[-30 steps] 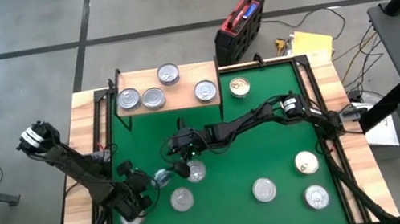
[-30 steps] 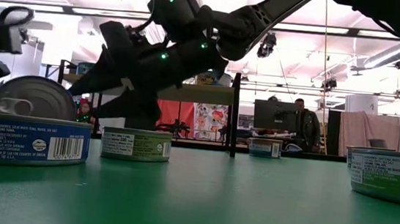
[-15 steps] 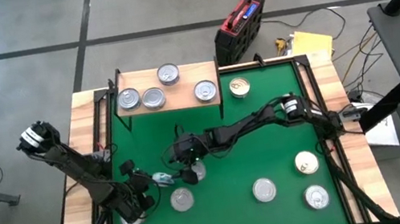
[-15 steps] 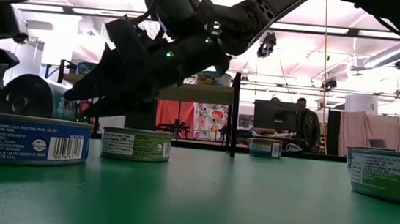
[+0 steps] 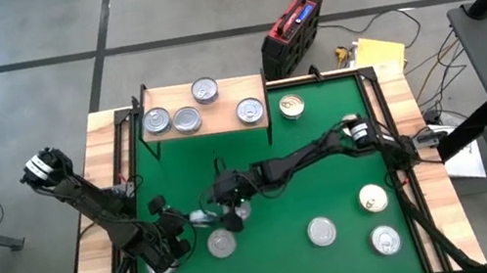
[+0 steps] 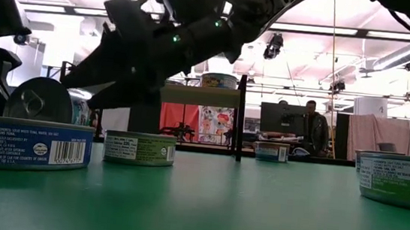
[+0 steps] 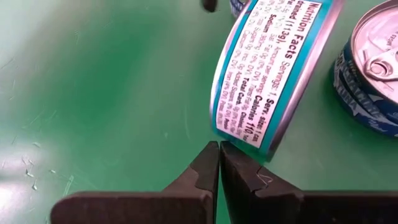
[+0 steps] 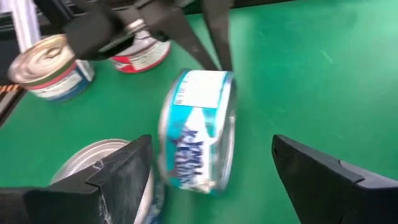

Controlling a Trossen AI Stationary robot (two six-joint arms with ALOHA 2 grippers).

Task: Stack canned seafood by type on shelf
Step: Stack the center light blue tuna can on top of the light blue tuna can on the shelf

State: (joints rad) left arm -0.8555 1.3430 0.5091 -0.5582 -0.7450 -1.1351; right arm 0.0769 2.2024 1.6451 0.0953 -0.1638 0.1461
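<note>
Black fingers of the right gripper (image 8: 208, 162) stand wide apart around a teal tin (image 8: 199, 130) tipped in the air above the green mat (image 5: 332, 191). The left gripper (image 7: 219, 163), pressed together, holds it by the rim. Four tins sit on the shelf (image 5: 226, 90).

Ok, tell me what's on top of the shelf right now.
Four silver-topped tins lie flat on the shelf, each on its own, none stacked: three toward its left end, one toward its right. What lies under the board is hidden from above.
</note>
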